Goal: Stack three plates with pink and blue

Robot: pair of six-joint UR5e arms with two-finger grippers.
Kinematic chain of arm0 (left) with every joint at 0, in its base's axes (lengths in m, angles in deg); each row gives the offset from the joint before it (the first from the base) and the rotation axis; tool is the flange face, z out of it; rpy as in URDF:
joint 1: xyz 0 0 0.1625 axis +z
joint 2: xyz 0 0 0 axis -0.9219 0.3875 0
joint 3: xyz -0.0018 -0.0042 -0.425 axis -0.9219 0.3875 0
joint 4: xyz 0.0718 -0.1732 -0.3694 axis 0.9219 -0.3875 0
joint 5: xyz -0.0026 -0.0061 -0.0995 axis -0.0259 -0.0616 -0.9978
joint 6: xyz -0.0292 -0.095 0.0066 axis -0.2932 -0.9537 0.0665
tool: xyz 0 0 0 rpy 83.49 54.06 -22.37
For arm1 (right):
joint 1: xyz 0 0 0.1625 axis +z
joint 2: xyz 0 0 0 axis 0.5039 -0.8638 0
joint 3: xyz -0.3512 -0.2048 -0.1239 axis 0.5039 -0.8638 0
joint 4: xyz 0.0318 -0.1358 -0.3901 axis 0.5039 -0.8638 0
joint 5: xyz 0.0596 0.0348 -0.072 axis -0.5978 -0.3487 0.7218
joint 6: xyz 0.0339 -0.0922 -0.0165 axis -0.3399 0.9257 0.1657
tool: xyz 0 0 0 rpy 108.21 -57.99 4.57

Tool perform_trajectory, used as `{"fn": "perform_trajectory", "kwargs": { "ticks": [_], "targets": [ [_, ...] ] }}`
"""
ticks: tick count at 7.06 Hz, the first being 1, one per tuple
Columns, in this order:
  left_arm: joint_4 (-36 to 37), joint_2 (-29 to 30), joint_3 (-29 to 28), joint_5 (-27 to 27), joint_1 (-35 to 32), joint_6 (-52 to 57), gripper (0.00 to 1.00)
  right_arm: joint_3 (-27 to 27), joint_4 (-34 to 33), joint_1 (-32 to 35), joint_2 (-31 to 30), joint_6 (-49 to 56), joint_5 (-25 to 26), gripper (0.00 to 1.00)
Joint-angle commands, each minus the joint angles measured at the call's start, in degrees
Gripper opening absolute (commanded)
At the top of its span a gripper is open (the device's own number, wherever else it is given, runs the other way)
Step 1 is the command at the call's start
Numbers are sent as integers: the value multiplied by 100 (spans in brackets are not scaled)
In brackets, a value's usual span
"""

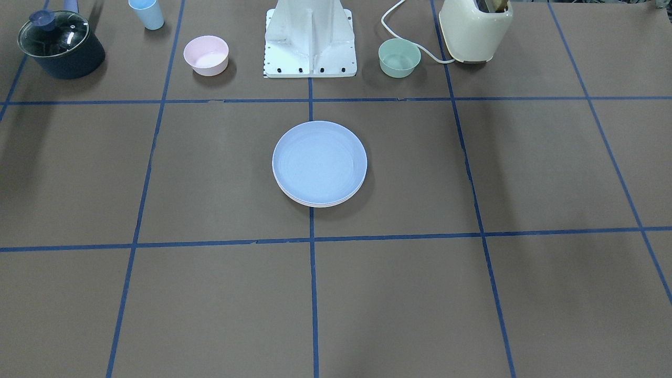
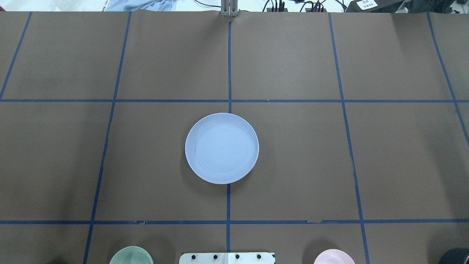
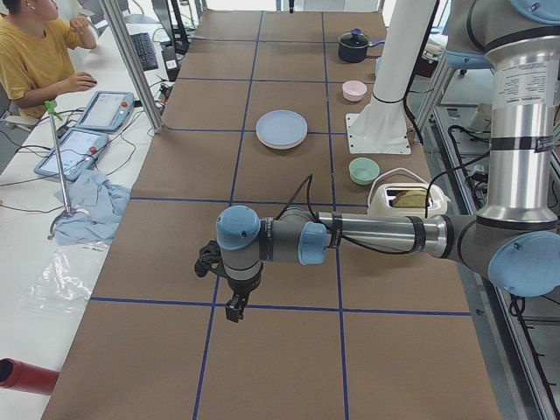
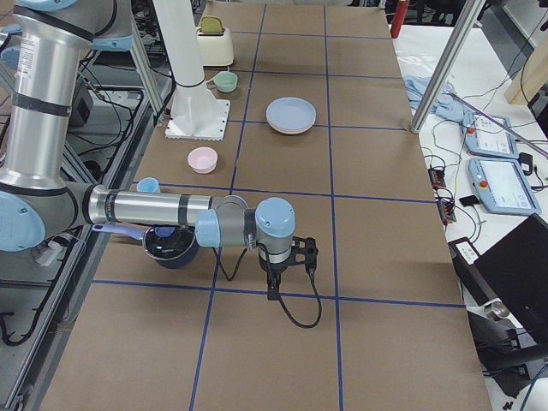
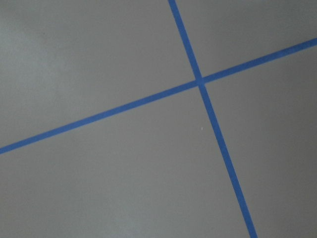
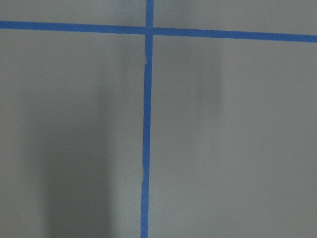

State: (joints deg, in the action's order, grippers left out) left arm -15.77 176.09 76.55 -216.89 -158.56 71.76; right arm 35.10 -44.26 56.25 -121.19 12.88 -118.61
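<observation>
Table (image 1: 525, 289), brown, gridded with blue tape (image 1: 313, 294); contents listed across the front-facing view. Right gripper (image 4: 272, 293): pointing down over bare table at the far end beyond the pot, well apart from the plates; seen only from the side, so whether its fingers are apart or together cannot be told. Dark pot (image 1: 60, 44) with glass lid, back corner. Light blue cup (image 1: 147, 13), upright, near the pot. Pink bowl (image 1: 206, 54), upright, beside the robot base (image 1: 310, 42). Stack of plates, at the table's centre on the middle tape line, in front of the base: light blue plate (image 1: 319, 161) on top, paler rims (image 1: 314, 203) showing just under its near edge (their colours too faint to separate). Green bowl (image 1: 399, 57), upright, on the base's other side. Cream toaster (image 1: 475, 30) with white cord, near the green bowl. Left gripper (image 3: 234, 311): pointing down above a tape line at the opposite table end, far from the stack; finger spacing likewise cannot be told.
</observation>
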Motion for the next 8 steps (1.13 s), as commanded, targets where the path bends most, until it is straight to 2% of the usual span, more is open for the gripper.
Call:
{"fn": "perform_trajectory", "kwargs": {
  "ticks": [1, 4, 8],
  "targets": [
    [-22, -30, -15, -250, -22, -49, 100, -3, 0, 24, -17, 30, -61, 100],
    [-74, -47, -14, -276, -66, 20, 100, -12, 18, 33, -70, 21, -52, 100],
    [-154, -48, -14, -233, -49, -32, 100, 270, -18, 86, -78, -32, -35, 100]
  ]
}}
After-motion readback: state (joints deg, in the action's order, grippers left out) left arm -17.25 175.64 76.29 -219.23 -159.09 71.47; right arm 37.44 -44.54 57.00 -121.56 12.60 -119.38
